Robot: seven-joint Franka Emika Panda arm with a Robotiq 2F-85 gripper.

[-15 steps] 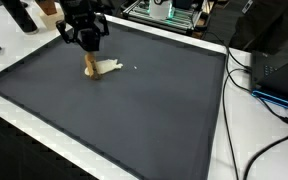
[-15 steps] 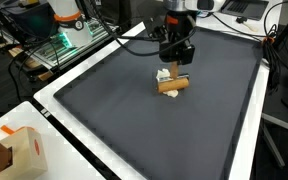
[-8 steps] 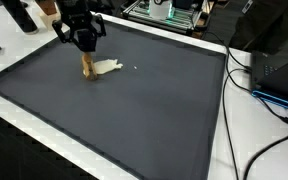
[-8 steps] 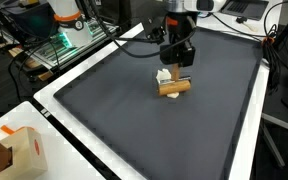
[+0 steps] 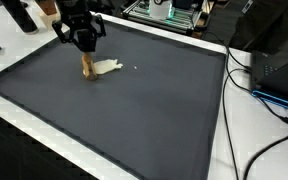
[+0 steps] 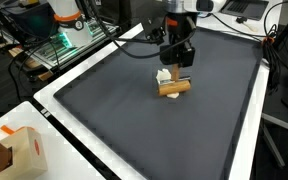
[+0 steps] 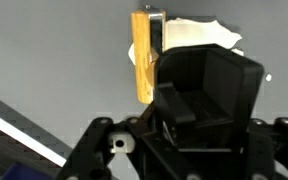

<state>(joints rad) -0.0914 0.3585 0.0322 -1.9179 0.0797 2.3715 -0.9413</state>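
Grey mat (image 5: 134, 120) covers the table. Far left on it in an exterior view, the gripper (image 5: 86, 48) holds a wooden stick (image 5: 87, 67), which reaches toward 6 o'clock from the fingertips. They touch. Finger state: closed on the stick, but how wide the fingers are I cannot tell, because the black body hides the gap in the wrist view and both exterior views are too small. In that same exterior view the stick's long axis runs roughly 12 to 6, leaning a bit toward 11 to 5. A white scrap (image 5: 108, 66) lies touching it and spreads out toward 3 o'clock. Further toward 3 a tiny white speck (image 5: 135, 68) sits well apart, and cables (image 5: 246, 70) trail off the mat's right edge. In an exterior view from another angle, the gripper (image 6: 176, 66) holds the stick (image 6: 174, 86) upright, its wooden roller at the lower end on a 9 to 3 axis, with the scrap (image 6: 164, 74) at its 11 o'clock. In the wrist view the stick (image 7: 140, 55) runs 12 to 6 at the left of the gripper body, and the scrap (image 7: 199, 35) fans toward 3 from the stick's upper end. The ends differ: in the wrist view the upper one has a metal piece.
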